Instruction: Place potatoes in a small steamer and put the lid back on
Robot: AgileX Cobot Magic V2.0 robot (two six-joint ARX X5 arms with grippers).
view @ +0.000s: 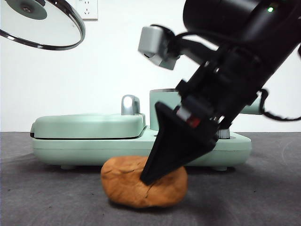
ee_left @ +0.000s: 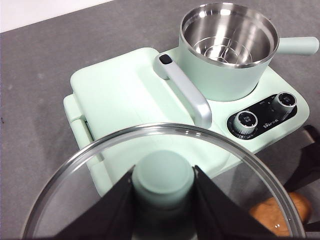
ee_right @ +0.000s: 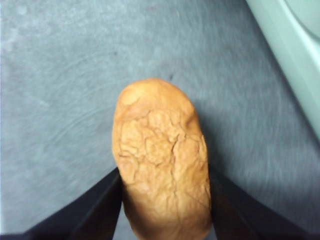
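Lid point(view: 40, 23): round clear glass with steel rim, hung high at the upper left of the front view, tilted, well above the bench point(view: 47, 197). The left pincer point(ee_left: 163, 200) was clamped on its mint-green knob point(ee_left: 163, 179), one black jaw against each side of the knob; the glass disc point(ee_left: 100, 170) spread out around the jaws.

Grill plate point(view: 89, 129): flat mint-green hinged unit with chrome handle point(ee_left: 187, 92), stood on the grey bench behind the potato. Two round dials point(ee_left: 245, 121) sat on a black panel at its edge.

Small steamer point(ee_left: 227, 47): mint-green pot with steel interior, stood on the same base beside the grill cover, uncovered, its straight handle point(ee_left: 297, 46) pointing away from the grill plate. Only steel fittings showed inside.

Potato point(view: 143, 182): one oval orange-brown lump with cracked skin, lay on the bench in front of the appliance, outside the steamer. It also showed through the lid glass point(ee_left: 275, 212) in the left wrist view.

Right pincer point(ee_right: 165, 200): came down from the upper right of the front view, its black jaw point(view: 174, 146) reaching the top of the potato. Its jaws stood apart by about the width of the potato point(ee_right: 160, 160), one on each flank and close against the skin. Firm grip or mere contact: cannot tell.
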